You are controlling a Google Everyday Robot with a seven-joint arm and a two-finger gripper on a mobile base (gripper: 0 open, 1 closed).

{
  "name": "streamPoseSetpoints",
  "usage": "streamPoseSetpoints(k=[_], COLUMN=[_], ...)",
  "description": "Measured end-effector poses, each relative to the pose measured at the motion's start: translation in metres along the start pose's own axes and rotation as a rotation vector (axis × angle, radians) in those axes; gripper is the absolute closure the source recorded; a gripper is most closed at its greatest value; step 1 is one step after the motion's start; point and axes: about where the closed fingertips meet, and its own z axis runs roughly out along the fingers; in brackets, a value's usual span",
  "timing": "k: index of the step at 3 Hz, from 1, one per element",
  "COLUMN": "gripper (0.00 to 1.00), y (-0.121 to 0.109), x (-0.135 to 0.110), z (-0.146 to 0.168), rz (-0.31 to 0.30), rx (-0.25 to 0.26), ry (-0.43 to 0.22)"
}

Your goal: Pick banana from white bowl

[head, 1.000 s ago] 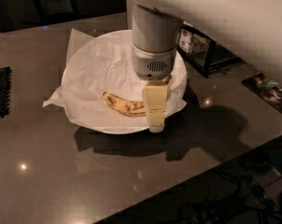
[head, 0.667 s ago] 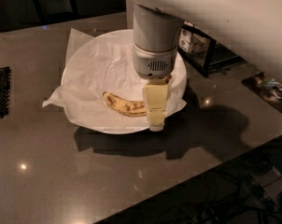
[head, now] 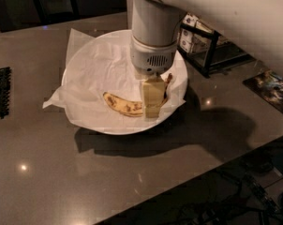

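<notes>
The white bowl (head: 85, 121) sits on the grey counter, lined with crinkled white paper whose corners stick past the rim. The banana (head: 122, 105), yellow with brown spots, lies in the front part of the bowl, its dark stem pointing up to the right. My gripper (head: 152, 100) hangs straight down from the pale wrist and stands over the banana's right half, hiding that part. Only the banana's left half and stem tip show. Whether the gripper touches the banana cannot be made out.
A black wire rack (head: 204, 48) holding small boxes stands just right of the bowl. A dark mat (head: 0, 93) lies at the left edge. A printed sheet (head: 272, 88) lies at the right. The counter's front edge (head: 188, 172) runs diagonally, with cables on the floor below.
The gripper's tip has shifted a little from the bowl's front rim inward onto the banana. The banana and bowl have not moved.
</notes>
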Motion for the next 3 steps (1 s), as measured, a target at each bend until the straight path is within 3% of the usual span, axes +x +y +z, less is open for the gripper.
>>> streamPoseSetpoints(k=[1,3], gripper=[0.25,0.24], y=[-0.004,-0.022], x=[-0.008,-0.019], z=[-0.010,-0.026], rz=[-0.028,-0.074], rx=[0.010,0.026], ry=[-0.030,-0.099])
